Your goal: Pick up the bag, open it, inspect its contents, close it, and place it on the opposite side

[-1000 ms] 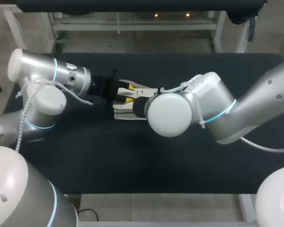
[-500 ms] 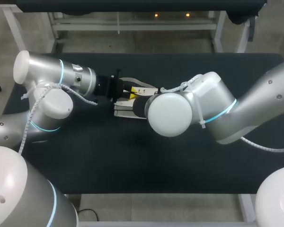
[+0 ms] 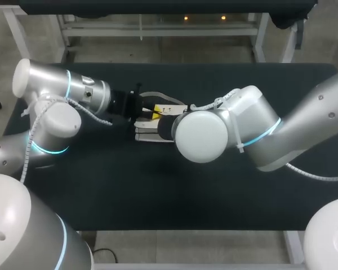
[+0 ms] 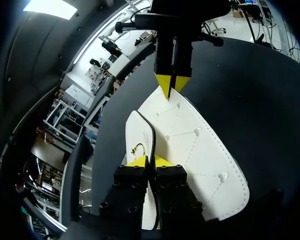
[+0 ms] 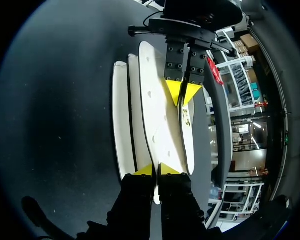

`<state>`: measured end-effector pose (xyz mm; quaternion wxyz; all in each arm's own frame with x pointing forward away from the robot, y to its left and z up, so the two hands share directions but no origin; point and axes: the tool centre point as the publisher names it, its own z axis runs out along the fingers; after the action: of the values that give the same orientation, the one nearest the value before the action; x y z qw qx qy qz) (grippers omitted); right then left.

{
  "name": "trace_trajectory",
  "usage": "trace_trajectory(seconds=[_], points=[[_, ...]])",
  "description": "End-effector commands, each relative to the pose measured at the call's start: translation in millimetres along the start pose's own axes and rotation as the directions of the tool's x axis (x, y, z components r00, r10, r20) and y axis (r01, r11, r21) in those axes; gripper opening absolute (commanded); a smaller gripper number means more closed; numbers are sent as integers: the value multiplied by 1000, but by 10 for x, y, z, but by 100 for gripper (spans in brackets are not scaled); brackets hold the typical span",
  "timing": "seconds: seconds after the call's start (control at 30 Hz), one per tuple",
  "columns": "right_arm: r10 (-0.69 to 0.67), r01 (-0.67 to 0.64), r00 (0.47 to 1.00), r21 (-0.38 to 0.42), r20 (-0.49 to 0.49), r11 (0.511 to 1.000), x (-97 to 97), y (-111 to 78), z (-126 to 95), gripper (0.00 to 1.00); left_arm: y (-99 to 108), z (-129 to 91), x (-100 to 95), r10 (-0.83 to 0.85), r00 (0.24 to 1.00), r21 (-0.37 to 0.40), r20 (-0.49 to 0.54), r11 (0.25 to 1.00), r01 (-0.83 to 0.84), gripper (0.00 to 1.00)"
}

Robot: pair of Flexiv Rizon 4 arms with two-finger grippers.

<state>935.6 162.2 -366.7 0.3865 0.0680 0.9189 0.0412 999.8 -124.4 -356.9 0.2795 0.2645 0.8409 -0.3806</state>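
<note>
**Two pinches on the bag's mouth, ready to part it**

My left gripper (image 4: 150, 161) is closed almost tip to tip, with only a thin white panel edge of the bag (image 4: 200, 150) nipped between its fingers. My right gripper (image 5: 155, 170) faces it from the other end, equally tight on a panel edge there. The bag lies between my two hands in the middle of the dark table (image 3: 214, 197). From my right wrist its white layers fan out ahead of my fingers towards the left gripper. A panel's dark edge (image 4: 151, 134) and a small gold printed mark sit just ahead of my left fingertips.

I judge this to be the opening step. To do it well, each hand should hold a different layer; from these views I cannot tell whether they do. I would draw one hand gently away from the other, across the layers rather than along the bag, so the mouth gapes instead of the whole bag sliding. Both pinches are shallow, so I would pull slowly.
</note>
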Motion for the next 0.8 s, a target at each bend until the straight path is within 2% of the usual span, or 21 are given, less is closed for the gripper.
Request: trace_trajectory(seconds=[0.03,0.07,0.13,0.23,0.27,0.3,0.37,0.53,0.8], points=[[1,-1,1000,-4,2,1000,2,-10,2,0,8,9,-11,-1,1000,12,13,1000,0,80],[1,-1,1000,-4,2,1000,2,-10,2,0,-1,-12,-18,-2,1000,15,19,1000,1,100],[1,-1,1000,-4,2,1000,2,-10,2,3,-28,-55,-33,0,1000,17,30,1000,0,100],[-2,2,1000,-4,2,1000,4,-2,-3,16,-89,-124,-54,6,999,23,53,1000,-7,100],[-3,3,1000,-6,3,1000,4,2,-7,33,-115,-147,-58,9,998,25,58,1000,-10,100],[-5,5,1000,-8,3,1000,4,7,-14,45,-139,-169,-62,12,998,27,62,1000,-13,100],[-8,8,1000,-15,4,1000,7,13,-34,100,-184,-209,-72,17,997,29,71,999,-20,100],[-20,20,1000,-27,-4,999,4,3,-120,100,-256,-305,-106,20,995,36,93,999,-23,100],[-68,65,996,-55,-54,996,-173,-49,-394,100,-285,-506,-192,-15,993,3,117,1000,15,100]])
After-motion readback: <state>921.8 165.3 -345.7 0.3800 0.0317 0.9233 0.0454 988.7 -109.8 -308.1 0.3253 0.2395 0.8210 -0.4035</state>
